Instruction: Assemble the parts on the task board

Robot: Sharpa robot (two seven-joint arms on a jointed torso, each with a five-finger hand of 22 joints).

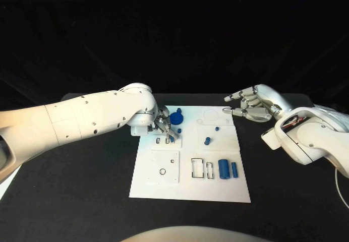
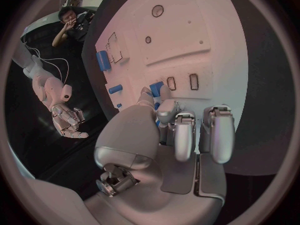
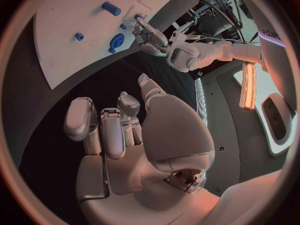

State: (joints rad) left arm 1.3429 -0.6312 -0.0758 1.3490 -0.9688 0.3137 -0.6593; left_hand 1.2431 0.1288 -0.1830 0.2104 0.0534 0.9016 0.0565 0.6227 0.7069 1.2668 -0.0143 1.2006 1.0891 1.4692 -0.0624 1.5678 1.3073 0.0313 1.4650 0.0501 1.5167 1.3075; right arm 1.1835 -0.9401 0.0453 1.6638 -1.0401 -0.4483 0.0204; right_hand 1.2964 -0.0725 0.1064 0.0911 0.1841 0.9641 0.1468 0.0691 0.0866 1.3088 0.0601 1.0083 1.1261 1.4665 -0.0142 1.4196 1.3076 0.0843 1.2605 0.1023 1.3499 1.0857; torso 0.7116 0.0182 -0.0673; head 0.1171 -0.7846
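On a black table [image 1: 72,201] against a dark backdrop, the white task board [image 1: 190,189] carries scattered blue parts [image 1: 224,169]. The left hand [image 1: 164,128] pinches a blue part over the board's left side; the right hand [image 1: 252,106] hangs beside the board, fingers curled, holding nothing.

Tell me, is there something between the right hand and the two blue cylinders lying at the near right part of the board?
Nothing visible. The right hand hovers off the task board's far right corner, holding nothing; only bare board separates it from the blue cylinders.
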